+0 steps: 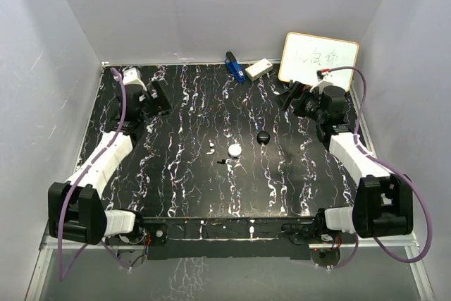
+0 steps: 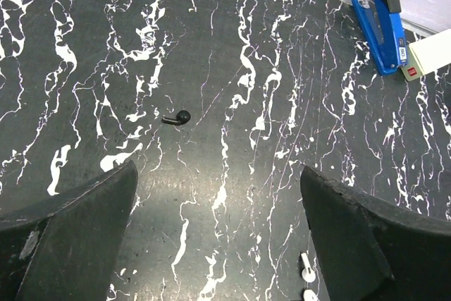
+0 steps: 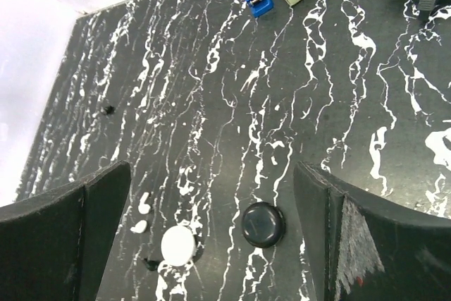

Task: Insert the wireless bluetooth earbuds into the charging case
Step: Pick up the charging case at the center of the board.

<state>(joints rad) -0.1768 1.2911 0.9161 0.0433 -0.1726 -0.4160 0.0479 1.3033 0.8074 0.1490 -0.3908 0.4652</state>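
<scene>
The round white charging case (image 1: 234,150) lies mid-table; it also shows in the right wrist view (image 3: 177,245). Two tiny white earbud pieces (image 1: 211,149) lie just left of it, seen in the right wrist view (image 3: 144,204) and at the bottom of the left wrist view (image 2: 304,266). A small dark piece (image 3: 150,264) sits against the case's near left side. A black earbud-shaped piece (image 2: 176,118) lies alone farther left. My left gripper (image 1: 161,96) (image 2: 218,188) is open and empty at the far left. My right gripper (image 1: 299,100) (image 3: 211,188) is open and empty at the far right.
A black round charging case sits right of the white case. A blue stapler (image 1: 235,66) and a cream box (image 1: 258,69) lie at the back edge, a small whiteboard (image 1: 318,58) at the back right. White walls enclose the table.
</scene>
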